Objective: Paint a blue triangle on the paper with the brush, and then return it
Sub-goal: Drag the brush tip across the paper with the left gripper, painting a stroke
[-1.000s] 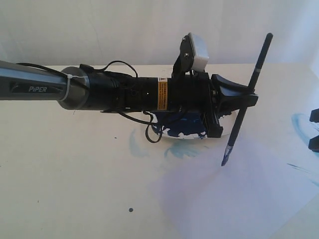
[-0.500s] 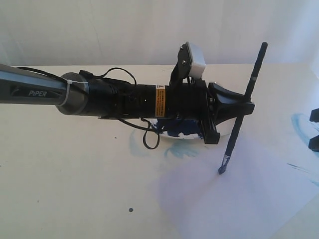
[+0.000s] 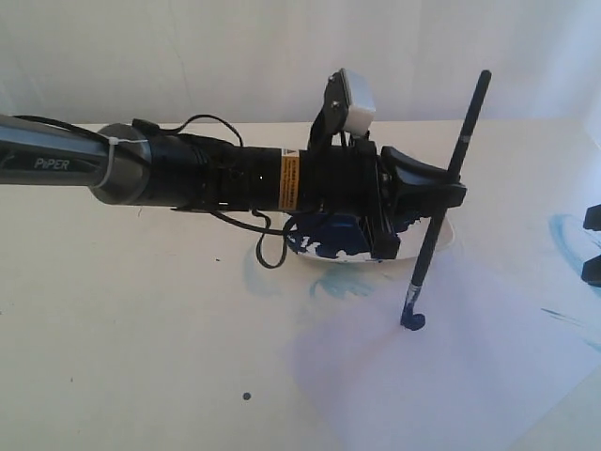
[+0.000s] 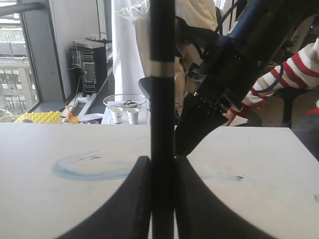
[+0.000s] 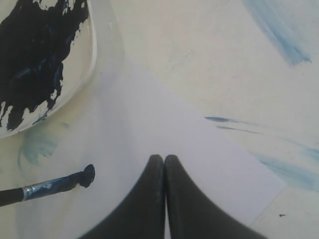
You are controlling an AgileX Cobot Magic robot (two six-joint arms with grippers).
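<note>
My left gripper (image 3: 449, 195) (image 4: 162, 167) is shut on the black handle of the brush (image 3: 441, 207) (image 4: 162, 89), which it holds nearly upright. The blue-stained bristle tip (image 3: 411, 319) (image 5: 85, 176) touches the pale lavender paper (image 3: 451, 366) (image 5: 164, 119), with a small dark blue dab under it. No blue triangle shows on the paper. My right gripper (image 5: 164, 158) hovers shut and empty above the paper, a little way from the brush tip.
The white plate (image 3: 449, 235) (image 5: 94, 55) with the dark navy paint blotch lies under the left gripper, at the paper's far corner. Pale blue smears (image 3: 343, 285) (image 5: 279, 35) mark the cream table. Black parts of the right arm (image 3: 592, 272) show at the right edge.
The left gripper has moved left and down with the brush. The bristle tip, hanging above the paper before, now rests on it in a dark blue dab.
</note>
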